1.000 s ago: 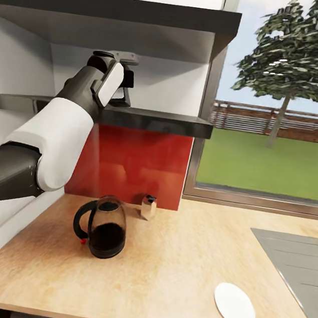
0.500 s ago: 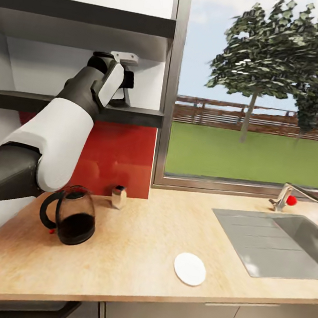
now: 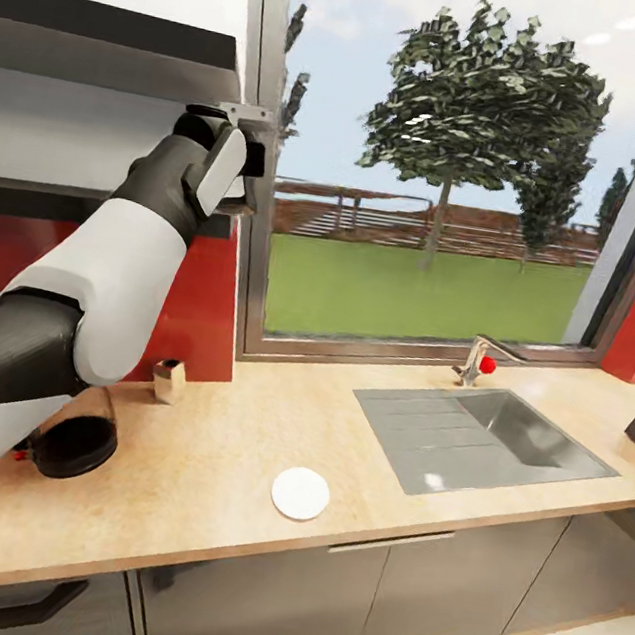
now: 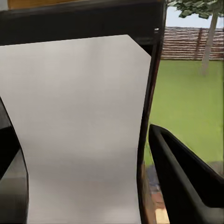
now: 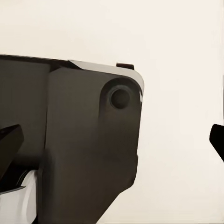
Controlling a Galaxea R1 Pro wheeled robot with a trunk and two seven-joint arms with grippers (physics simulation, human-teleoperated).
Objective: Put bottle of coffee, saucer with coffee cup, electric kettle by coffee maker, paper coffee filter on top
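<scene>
Here the raised left gripper (image 3: 253, 162) hangs spread and empty while the round white ceramic saucer (image 3: 300, 493) lies near the wooden countertop's (image 3: 239, 448) front edge: probably light, stiff, breakable, best pinched at its rim.

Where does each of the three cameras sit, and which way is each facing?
Head view: on the robot's head, looking down over the countertop, sink and window; left arm raised.
Left wrist view: near the left gripper, facing a white panel and the lawn; both dark fingers show.
Right wrist view: near the right gripper, facing a pale surface and a dark robot part.
Shared: head and left wrist see the lawn.
</scene>
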